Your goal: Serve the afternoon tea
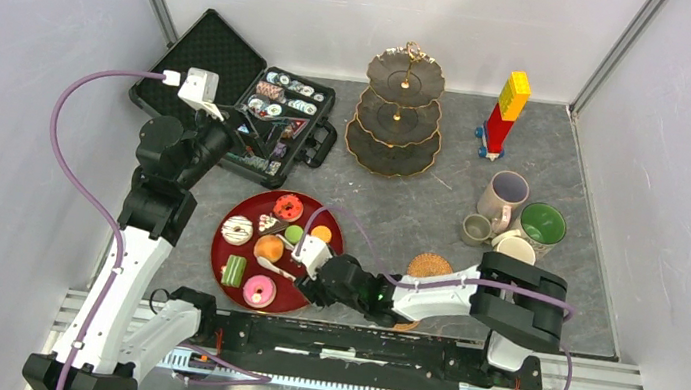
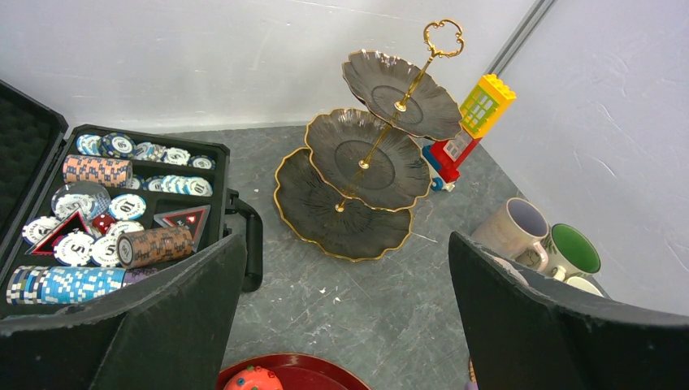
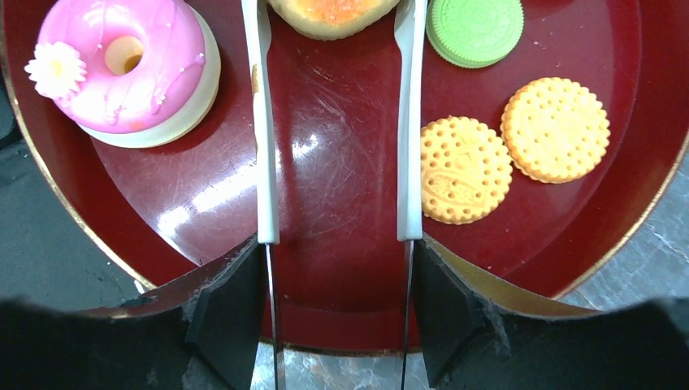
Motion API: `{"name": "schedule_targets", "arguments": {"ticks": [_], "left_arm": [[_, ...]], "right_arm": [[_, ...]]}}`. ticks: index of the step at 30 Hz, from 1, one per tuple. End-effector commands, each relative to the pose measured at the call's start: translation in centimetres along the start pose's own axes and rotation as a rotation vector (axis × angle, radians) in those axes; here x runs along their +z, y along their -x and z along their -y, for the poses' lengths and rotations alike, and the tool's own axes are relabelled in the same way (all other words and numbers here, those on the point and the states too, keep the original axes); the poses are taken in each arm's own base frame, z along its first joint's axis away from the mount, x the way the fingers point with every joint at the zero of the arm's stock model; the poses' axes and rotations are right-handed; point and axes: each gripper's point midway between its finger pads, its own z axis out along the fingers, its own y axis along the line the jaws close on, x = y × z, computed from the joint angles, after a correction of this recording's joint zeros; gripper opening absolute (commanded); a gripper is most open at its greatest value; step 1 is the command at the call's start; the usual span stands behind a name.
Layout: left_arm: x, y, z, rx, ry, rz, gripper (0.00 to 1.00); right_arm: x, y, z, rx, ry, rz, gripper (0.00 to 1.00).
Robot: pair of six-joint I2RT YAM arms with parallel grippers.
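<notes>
Reaching leftward over the near part of the surface [image 1: 422, 195], the right gripper [image 3: 335, 268] is pinching a pair of tongs [image 3: 264, 162]: its two fingers press against the outer sides of the tong arms. The tongs' long axis runs straight out from the gripper, tips pointing left toward the middle of the round red tray [image 3: 203, 187]. Their white ends sit either side of an orange-topped cake [image 3: 333, 12], just beside it; whether they touch it I cannot tell.

On the tray, a pink donut [image 3: 122, 61] lies flat at the near edge. A green macaron [image 3: 475, 28] and two round biscuits [image 3: 465, 169] lie flat on the far side of the tongs. A green slab cake [image 1: 233, 270] lies on the tray's left side, its long axis running near to far.

The left gripper [image 2: 345, 242] hangs with its fingers spread wide and nothing between them, facing the three-tier stand [image 2: 357, 175]. The stand is upright at the far middle, its tiers bare and its gold rod ending in a loop.

Four mugs [image 1: 505, 191] cluster at the right, with a coaster [image 1: 430, 266] nearer.
</notes>
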Motion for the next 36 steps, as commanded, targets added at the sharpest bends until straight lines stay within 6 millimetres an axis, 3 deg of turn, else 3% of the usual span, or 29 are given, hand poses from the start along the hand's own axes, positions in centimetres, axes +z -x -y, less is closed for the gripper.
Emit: {"name": "schedule_targets", "arguments": {"ticks": [1, 11, 24, 36], "left_arm": [[-0.3, 1.7, 1.5, -0.027, -0.046, 0.029, 1.0], [-0.2, 1.6, 1.4, -0.028, -0.044, 0.026, 1.0], [-0.4, 1.8, 1.6, -0.028, -0.049, 0.031, 1.0], [-0.3, 1.7, 1.6, -0.029, -0.051, 0.029, 1.0]], "right_arm": [[-1.4, 2.5, -0.1, -0.003, 0.021, 0.056, 0.65], [-1.5, 2.9, -0.2, 0.011, 0.026, 0.063, 0.59], [-4.0, 3.9, 1.0, 0.032, -0.013, 0.11, 0.5], [-2.3, 3.5, 0.4, 0.018, -0.001, 0.083, 0.52]]}}
